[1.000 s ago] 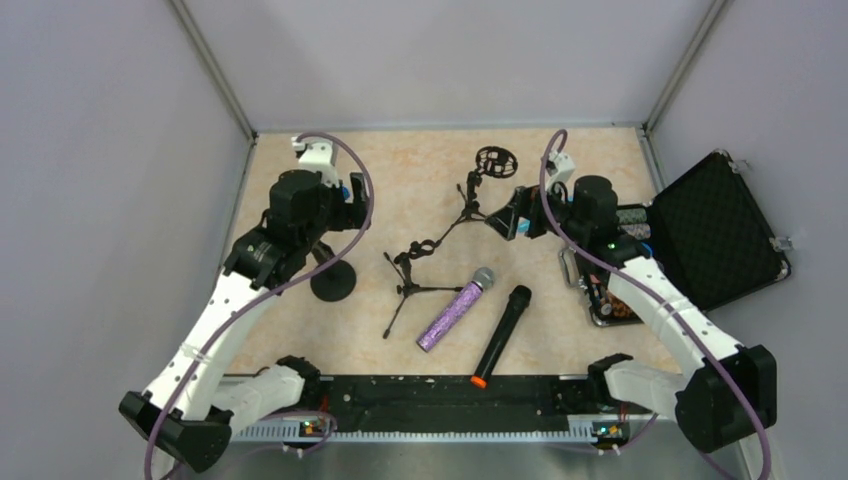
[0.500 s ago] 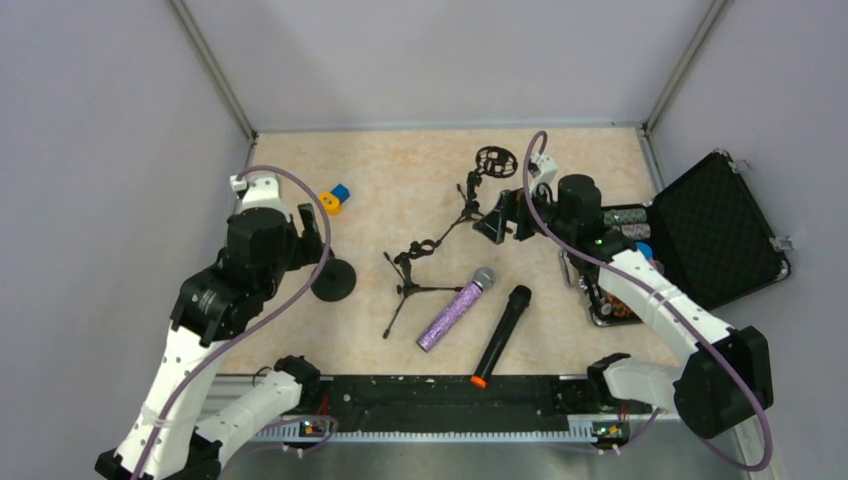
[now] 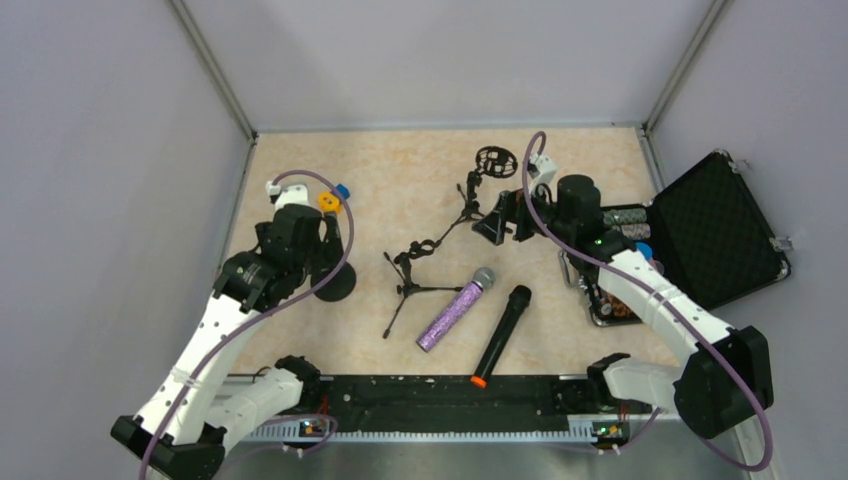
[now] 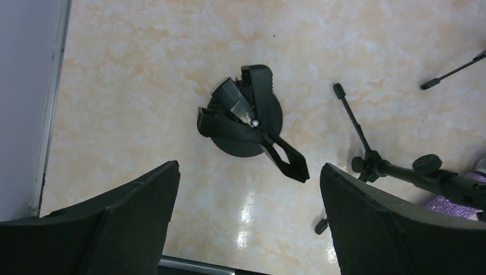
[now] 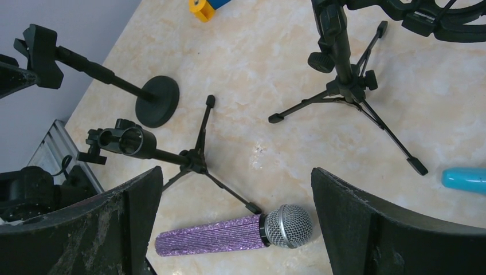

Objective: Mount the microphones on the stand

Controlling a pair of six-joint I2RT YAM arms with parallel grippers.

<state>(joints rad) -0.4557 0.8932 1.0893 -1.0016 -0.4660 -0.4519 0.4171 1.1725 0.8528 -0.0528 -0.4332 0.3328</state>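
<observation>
While both claws hang spread and empty, the left gripper above the round-base stand by the 9 o'clock wall, the right gripper over the tripod stand, the glittery purple microphone lies mid-table with its silver grille toward 1 o'clock. The black microphone, orange end toward 6 o'clock, lies just beside it at 3 o'clock. The tabletop is bare toward 12 o'clock.

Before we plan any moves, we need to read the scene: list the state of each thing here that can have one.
purple microphone: lying on table, unattached
black microphone: lying on table, unattached
light blue microphone: lying on table, mostly out of frame
round-base stand: upright, clip empty
ring tripod stand: standing, ring empty
clip tripod stand: clip empty
case: open
left end effector: open
right end effector: open
</observation>
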